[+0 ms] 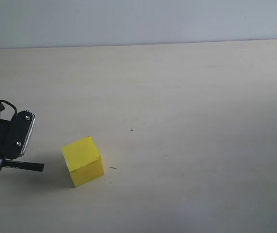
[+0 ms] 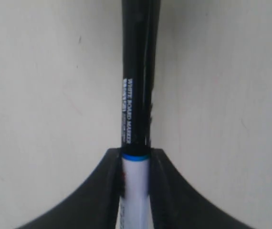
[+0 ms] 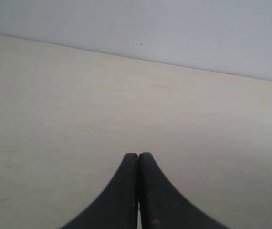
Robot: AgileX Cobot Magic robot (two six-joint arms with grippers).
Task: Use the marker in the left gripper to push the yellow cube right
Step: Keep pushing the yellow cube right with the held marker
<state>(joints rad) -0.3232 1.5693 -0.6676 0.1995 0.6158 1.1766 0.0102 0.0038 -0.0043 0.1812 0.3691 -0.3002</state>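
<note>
Nearest, at the left edge of the table (image 1: 201, 194), the left gripper (image 2: 136, 156) is clamped narrowly on the marker (image 2: 138, 95). Its two black fingers press the white barrel just behind a thin blue ring. White print along the black cap reads "WHITE BOARD MARKER"; a smaller line beside it is too blurred to read. The marker lies level, close to the tabletop. Its black end points right toward the yellow cube (image 1: 82, 161), with a short gap between them. The cube sits near and left of centre, one corner turned forward. Just right of it is a tiny dark dash (image 1: 112, 168); farther off, a small cross mark (image 1: 131, 129). The right gripper (image 3: 138, 155) is closed tip to tip over the table, the pale wall (image 1: 138, 19) beyond.
</note>
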